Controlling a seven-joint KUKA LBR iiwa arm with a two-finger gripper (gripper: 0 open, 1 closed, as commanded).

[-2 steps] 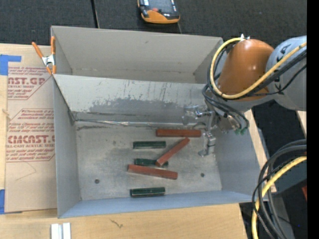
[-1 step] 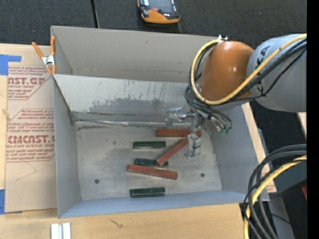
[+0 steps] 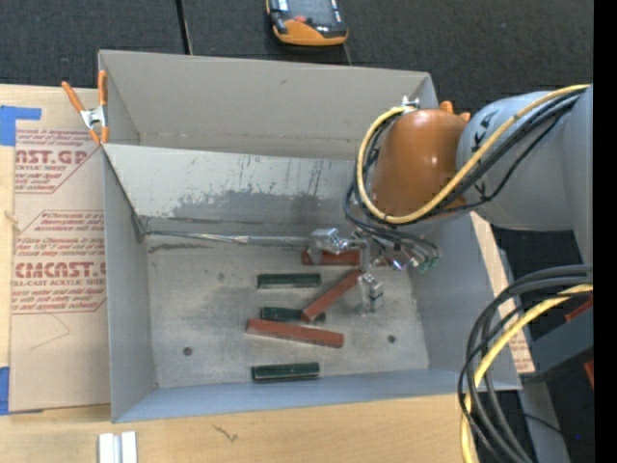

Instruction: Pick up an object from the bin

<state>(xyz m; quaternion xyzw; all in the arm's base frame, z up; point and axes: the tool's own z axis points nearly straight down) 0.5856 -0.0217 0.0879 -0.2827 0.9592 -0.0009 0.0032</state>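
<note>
Camera view puts the task at its early stage: nothing is lifted clear, and every piece lies on the floor of the grey bin (image 3: 193, 302).

Nearest, close to the front wall, lies a dark green bar (image 3: 285, 372). Behind it is a long red-brown bar (image 3: 294, 333), with a shorter dark green piece (image 3: 281, 313) just beside it. A second red-brown bar (image 3: 328, 299) runs on a slant from there up toward the gripper (image 3: 355, 270). Left of that lies another dark green bar (image 3: 288, 280). Farthest back, a small red-brown block (image 3: 333, 256) sits partly under the gripper's metal parts.

The gripper is low in the bin's right half, down among the upper end of the slanted red-brown bar and the small block. Whether it is open or closed on either cannot be told, as the wrist and cables hide that. Beyond it the rear floor and far wall are bare.

By my judgement, the grasp itself is not yet confirmed, and the lift out of the bin remains.
</note>
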